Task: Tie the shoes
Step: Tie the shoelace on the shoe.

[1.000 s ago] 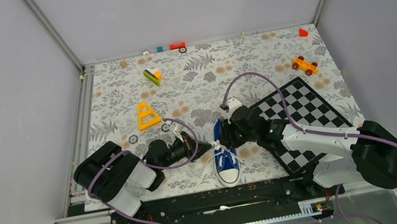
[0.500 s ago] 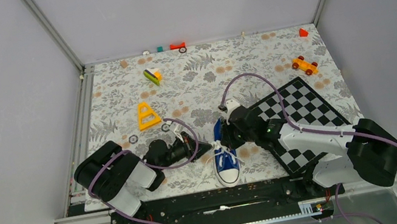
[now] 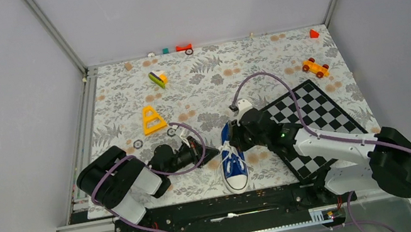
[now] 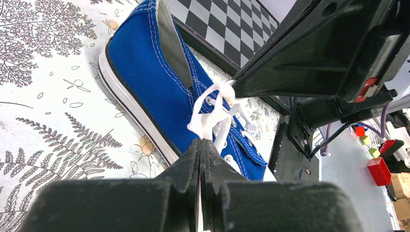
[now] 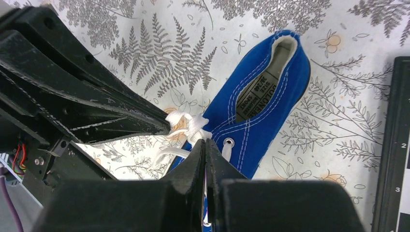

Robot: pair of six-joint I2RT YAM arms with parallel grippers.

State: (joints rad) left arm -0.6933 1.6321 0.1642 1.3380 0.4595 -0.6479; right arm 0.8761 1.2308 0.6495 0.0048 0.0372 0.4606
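Since the earlier frames, the right gripper [image 5: 205, 145] has closed. Its fingers, parted one second ago, now press together at the white laces [image 5: 189, 124], pinching a strand where they cross. The right arm's shoulder housing sits slightly further right in the top view. The blue sneaker [image 3: 234, 165] has not shifted.

Sneaker position: it lies on the floral table cover [image 3: 197, 85] near the front edge, between the two arms. The white toe cap points toward the arm bases and the heel points away. It lies just left of the checkerboard mat [image 3: 311, 113].

Left gripper [image 4: 200, 145]: the fingers are pressed together on a lace strand beside the sneaker's left side. The strand runs up from the fingertips to the eyelets. Both gripper tips meet close together over the lace crossing.

A yellow triangle [image 3: 153, 120] lies well apart, further back.
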